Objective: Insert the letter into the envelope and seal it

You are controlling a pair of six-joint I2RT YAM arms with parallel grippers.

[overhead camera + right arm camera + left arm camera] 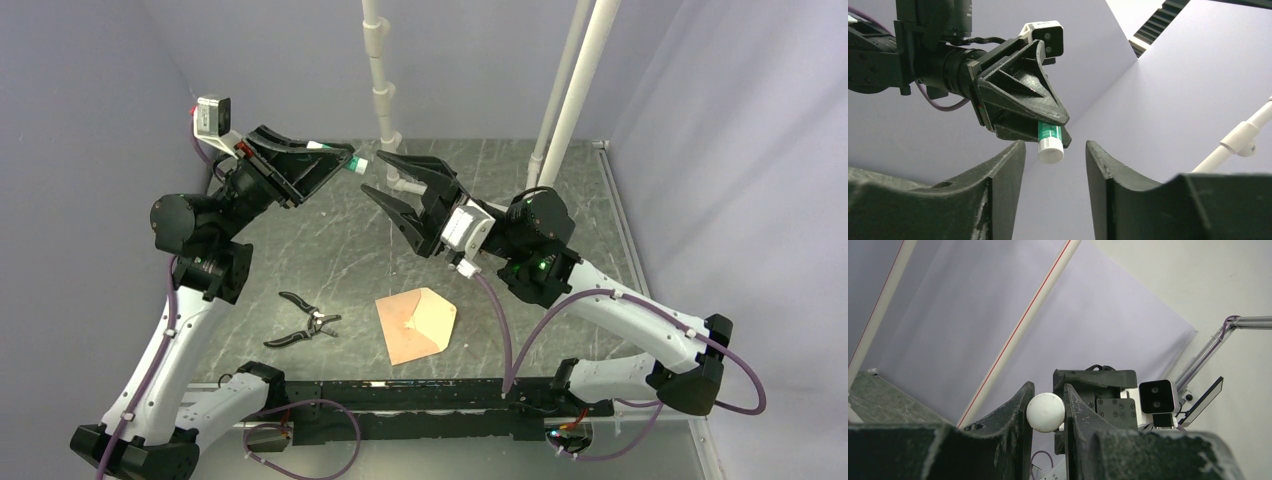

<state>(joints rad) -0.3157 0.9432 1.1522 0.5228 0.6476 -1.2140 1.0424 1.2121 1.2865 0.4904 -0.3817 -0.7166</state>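
The envelope (418, 322) lies flat on the table near the front edge, its paler pointed flap open toward the right. The letter is not visible as a separate sheet. Both arms are raised above the back of the table. My left gripper (345, 158) (1048, 386) is shut on a green and white glue stick (357, 164) (1046, 412) (1050, 142), whose white cap pokes out toward the right arm. My right gripper (372, 174) (1055, 145) faces that cap with its jaws open, one on either side of it and not touching.
Black-handled pliers (303, 322) lie on the table left of the envelope. White pipes (383, 90) (570, 90) stand at the back, close behind the grippers. Pale lavender walls close in the left, back and right sides.
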